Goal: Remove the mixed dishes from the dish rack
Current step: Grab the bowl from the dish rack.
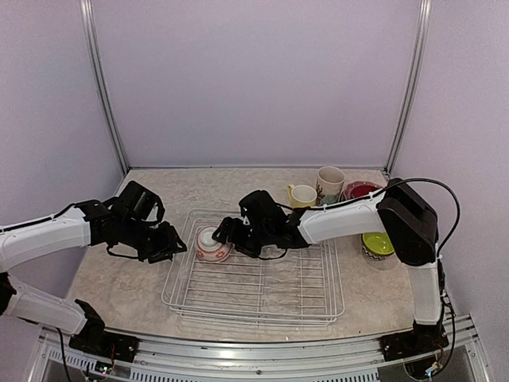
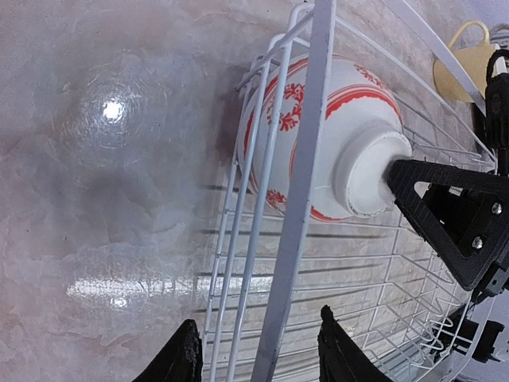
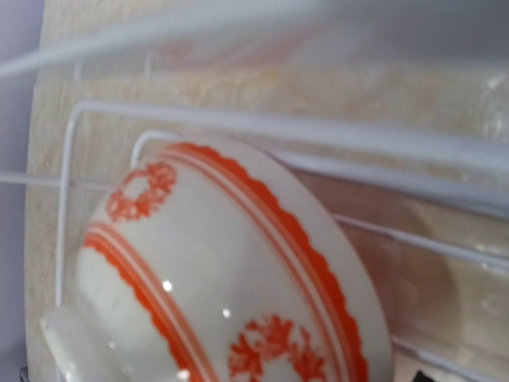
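Marbled tabletop (image 1: pixel 119 278), wire rack (image 1: pixel 238 278) — lilac walls (image 1: pixel 254 79)

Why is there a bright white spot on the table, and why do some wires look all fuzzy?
Left wrist view: the spot is light glare on the shiny table, and the lens bends the wires of the dish rack; right wrist view: rack wires nearest the camera are blurred, while the red-patterned bowl looks sharp; top view: soft, even light, faint shadows.

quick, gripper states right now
left gripper: open, jaws straddling the dish rack rim wire
right gripper: jaws wide at the red-patterned bowl, grip cannot be told
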Controlling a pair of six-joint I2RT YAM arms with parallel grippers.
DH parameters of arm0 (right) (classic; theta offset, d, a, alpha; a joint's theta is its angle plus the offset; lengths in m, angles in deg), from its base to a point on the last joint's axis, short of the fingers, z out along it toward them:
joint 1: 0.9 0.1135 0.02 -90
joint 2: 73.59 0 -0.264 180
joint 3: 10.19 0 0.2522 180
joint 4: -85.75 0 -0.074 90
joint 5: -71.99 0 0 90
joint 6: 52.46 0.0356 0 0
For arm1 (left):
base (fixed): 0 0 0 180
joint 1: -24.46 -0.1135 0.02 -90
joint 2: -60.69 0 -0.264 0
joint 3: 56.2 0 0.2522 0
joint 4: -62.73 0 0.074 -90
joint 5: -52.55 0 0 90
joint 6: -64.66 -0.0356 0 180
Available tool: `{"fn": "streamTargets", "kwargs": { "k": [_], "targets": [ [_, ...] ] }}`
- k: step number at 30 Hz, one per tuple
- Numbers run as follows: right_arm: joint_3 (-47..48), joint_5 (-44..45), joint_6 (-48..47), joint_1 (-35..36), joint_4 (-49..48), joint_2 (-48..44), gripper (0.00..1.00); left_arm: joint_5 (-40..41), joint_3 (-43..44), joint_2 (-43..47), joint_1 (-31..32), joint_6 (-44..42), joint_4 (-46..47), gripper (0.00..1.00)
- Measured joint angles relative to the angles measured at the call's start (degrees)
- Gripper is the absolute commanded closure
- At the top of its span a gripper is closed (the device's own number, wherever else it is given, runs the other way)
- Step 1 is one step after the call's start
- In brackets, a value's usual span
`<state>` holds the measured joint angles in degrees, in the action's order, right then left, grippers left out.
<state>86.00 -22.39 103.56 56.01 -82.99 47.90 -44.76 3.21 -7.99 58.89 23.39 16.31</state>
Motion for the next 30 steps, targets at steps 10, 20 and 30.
{"fn": "streamTargets", "kwargs": {
  "k": [10,20,30],
  "targets": [
    [1.4,1.0,1.3,0.2,-1.7,1.4,0.14,0.0,-0.7,-1.1,1.6,0.8,1.6,0.58],
    [0.9,2.7,1.6,1.0,-4.0,1.9,0.17,0.1,-0.8,-1.1,2.3,1.1,2.1,0.60],
    [-6.3,0.4,-0.3,1.1,-17.4,0.3,0.18,0.3,-1.3,-1.1,2.7,1.4,2.4,0.60]
  ]
}}
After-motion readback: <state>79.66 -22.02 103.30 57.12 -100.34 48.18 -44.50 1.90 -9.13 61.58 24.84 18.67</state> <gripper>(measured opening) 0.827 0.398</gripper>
